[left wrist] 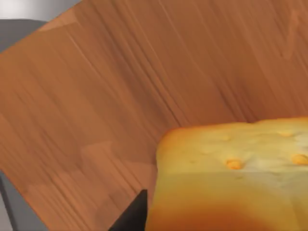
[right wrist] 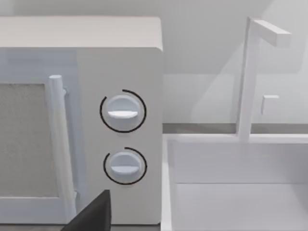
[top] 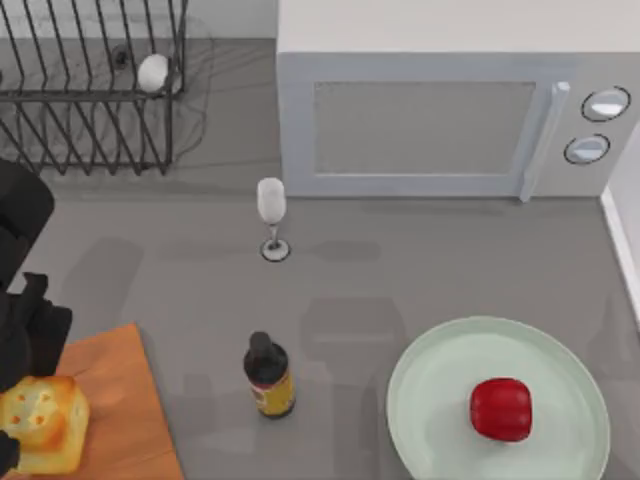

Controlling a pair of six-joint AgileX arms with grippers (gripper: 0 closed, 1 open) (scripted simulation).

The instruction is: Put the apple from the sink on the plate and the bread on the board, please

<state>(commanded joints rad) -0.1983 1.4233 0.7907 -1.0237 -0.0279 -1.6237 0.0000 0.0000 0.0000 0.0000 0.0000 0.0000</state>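
The bread [top: 42, 422], a golden loaf with a spotted toasted top, is at the near left corner of the table over the orange-brown board [top: 115, 400]. My left gripper [top: 20, 438] is shut on the bread; in the left wrist view one dark finger [left wrist: 132, 219] presses against the side of the bread [left wrist: 231, 183], with the board's grain [left wrist: 120, 96] close behind it. The red apple [top: 500, 408] rests on the pale green plate [top: 430, 352] at the near right. A dark part of my right gripper [right wrist: 94, 216] faces the microwave and the white sink [right wrist: 231, 192].
A dark bottle with a yellow label [top: 268, 376] stands between board and plate. A wine glass [top: 271, 205] stands in front of the microwave [top: 430, 120]. A wire dish rack [top: 90, 90] holds a small white object at the back left. The sink's faucet [right wrist: 250, 77] rises beside the microwave.
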